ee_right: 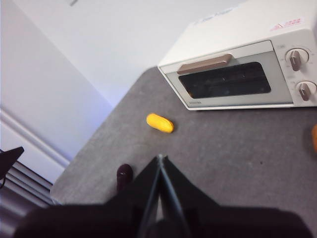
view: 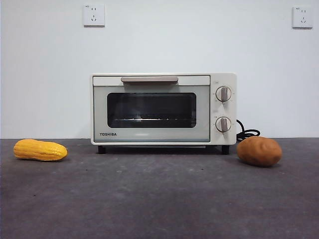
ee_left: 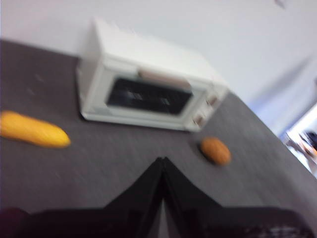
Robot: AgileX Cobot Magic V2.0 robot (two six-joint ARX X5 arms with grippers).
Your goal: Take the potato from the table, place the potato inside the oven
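While the oven (view: pixel 163 109) door sits shut, the potato (view: pixel 259 151) rests lower right on the worktop (view: pixel 159 199), right of the oven. Both the left gripper (ee_left: pixel 162 163) and right gripper (ee_right: pixel 160 161) are pressed together (neither near it); open the door first, then spread wide across the potato's narrow middle.

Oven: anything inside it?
Through the closed door's glass, the oven shows only a wire rack, no food on it. The cavity's dark corners can't be made out. The potato sits outside.
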